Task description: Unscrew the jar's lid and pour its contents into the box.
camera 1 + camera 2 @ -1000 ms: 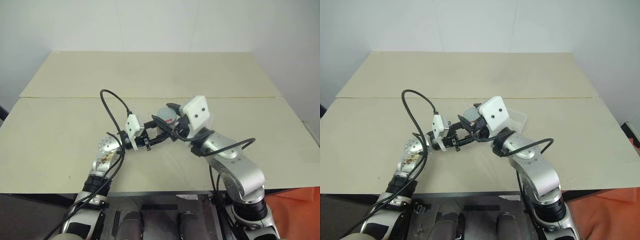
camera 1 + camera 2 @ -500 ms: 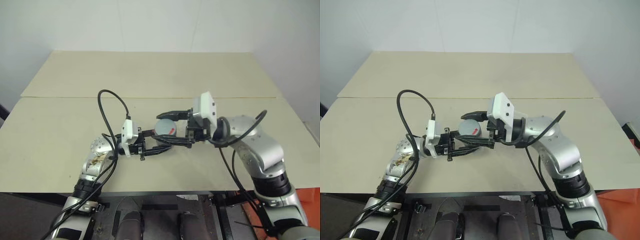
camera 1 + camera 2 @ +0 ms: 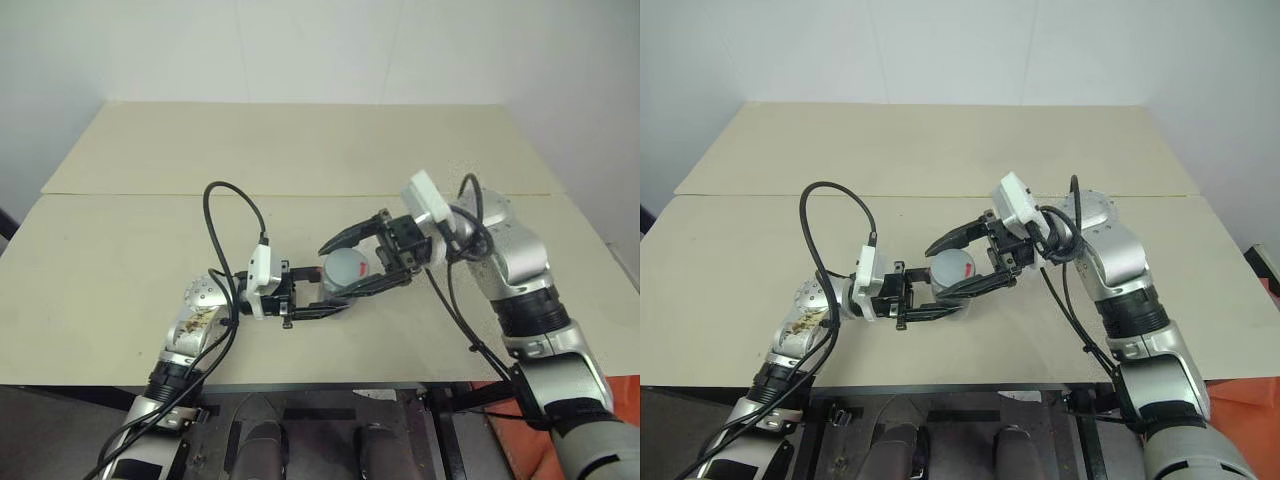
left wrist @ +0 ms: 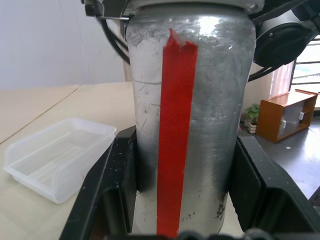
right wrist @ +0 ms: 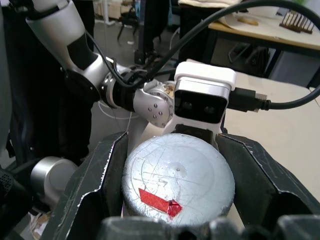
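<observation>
1. Here, at the centre of the left eye view, the jar (image 3: pixel 345 270) is held above the table (image 3: pixel 120 270), its silvery side bearing a red strip.
2. The lid (image 5: pixel 178 182), a grey disc with a red mark on top, sits on the jar.
3. The left gripper (image 3: pixel 325 300) reaches in from the lower left, its two black fingers (image 4: pixel 115 190) pressed against opposite sides of the jar's body.
4. The right gripper (image 3: pixel 350 265) comes in from the right of the frame, its fingers (image 5: pixel 102 175) clasping the lid on either side.
5. The contents cannot be made out through the jar's wall.
6. The box (image 4: pixel 55 162), clear plastic with rounded corners, lies on the table beyond the jar in the left wrist view; nothing can be made out inside it.
</observation>
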Controlling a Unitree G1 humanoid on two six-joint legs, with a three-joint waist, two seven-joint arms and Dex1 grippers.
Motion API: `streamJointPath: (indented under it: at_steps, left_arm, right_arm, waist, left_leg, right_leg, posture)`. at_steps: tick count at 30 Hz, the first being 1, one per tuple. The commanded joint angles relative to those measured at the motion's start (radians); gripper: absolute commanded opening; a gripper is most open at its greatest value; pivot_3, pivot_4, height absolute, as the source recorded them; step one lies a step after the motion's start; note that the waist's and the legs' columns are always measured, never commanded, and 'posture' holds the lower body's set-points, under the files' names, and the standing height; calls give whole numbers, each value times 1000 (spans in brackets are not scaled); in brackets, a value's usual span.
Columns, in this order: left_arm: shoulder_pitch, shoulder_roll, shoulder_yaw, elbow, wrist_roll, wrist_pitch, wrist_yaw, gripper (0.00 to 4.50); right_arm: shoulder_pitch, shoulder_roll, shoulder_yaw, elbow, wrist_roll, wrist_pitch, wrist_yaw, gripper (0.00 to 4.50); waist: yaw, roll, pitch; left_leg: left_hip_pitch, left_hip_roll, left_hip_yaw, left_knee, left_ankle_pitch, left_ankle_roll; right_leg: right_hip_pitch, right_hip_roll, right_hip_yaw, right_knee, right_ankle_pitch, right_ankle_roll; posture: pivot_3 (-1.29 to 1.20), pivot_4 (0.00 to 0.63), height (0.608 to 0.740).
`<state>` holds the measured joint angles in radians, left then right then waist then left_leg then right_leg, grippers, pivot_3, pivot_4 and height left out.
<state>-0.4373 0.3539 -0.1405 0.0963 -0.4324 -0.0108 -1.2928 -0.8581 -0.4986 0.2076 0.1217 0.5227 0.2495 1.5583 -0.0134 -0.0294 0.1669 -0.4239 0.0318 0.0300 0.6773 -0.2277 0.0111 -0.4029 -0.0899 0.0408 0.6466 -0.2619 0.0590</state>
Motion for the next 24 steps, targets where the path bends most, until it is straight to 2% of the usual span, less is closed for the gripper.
streamJointPath:
  at_steps: [1, 6, 15, 18, 19, 20, 22, 24]
  left_arm:
    - [-6, -16, -30, -50, -18, -18, -38, 2158]
    - [-6, -24, -30, -47, -15, -14, -31, 2158]
    - [-5, -27, -11, -31, -12, -1, -5, 2158]
    - [-15, -30, -6, -20, -12, -4, -7, 2158]
    - [-19, -32, -6, -16, -11, -7, -9, 2158]
    - [-21, -33, -6, -13, -10, -9, -10, 2158]
    - [-22, -37, -8, -12, -8, -11, -10, 2158]
    - [-20, -40, -11, -9, -3, -15, -9, 2158]
  right_arm:
    - [-38, -2, -34, 19, 3, -54, 51, 2762]
    - [-30, -3, -46, 8, 16, -69, 45, 2762]
    - [15, 24, -101, -92, 24, -24, -153, 2762]
    - [21, 23, -106, -100, 23, -4, -179, 2762]
    - [23, 23, -107, -101, 23, -1, -182, 3478]
    - [25, 22, -107, -101, 23, 1, -185, 3578]
    - [31, 29, -111, -109, 5, -9, -224, 4258]
    - [36, 29, -113, -116, -3, -12, -248, 4384]
  waist:
    - [0, 0, 0]
    - [1, 0, 0]
    - [1, 0, 0]
    - [1, 0, 0]
    - [1, 0, 0]
    - [1, 0, 0]
    - [1, 0, 0]
    - [1, 0, 0]
  left_leg:
    - [0, 0, 0, 0, 0, 0]
    - [0, 0, 0, 0, 0, 0]
    - [0, 0, 0, 0, 0, 0]
    - [0, 0, -1, 0, 0, 0]
    - [0, 0, -1, 0, 0, 0]
    - [0, 0, -1, 0, 0, 0]
    - [0, 0, 0, 0, 0, 0]
    - [0, 0, 0, 0, 0, 0]
  right_leg:
    - [0, 0, 0, 0, 0, 0]
    - [0, 0, 0, 0, 0, 0]
    - [0, 0, 0, 0, 0, 0]
    - [0, 0, 0, 1, 0, 0]
    - [0, 0, 0, 0, 0, 0]
    - [0, 0, 0, 0, 0, 0]
    - [0, 0, 0, 0, 0, 0]
    - [0, 0, 0, 0, 0, 0]
  posture:
    - [0, 150, 740]
    - [0, 150, 740]
    - [0, 150, 740]
    - [0, 150, 740]
    - [0, 150, 740]
    - [0, 150, 740]
    - [0, 150, 740]
    - [0, 150, 740]
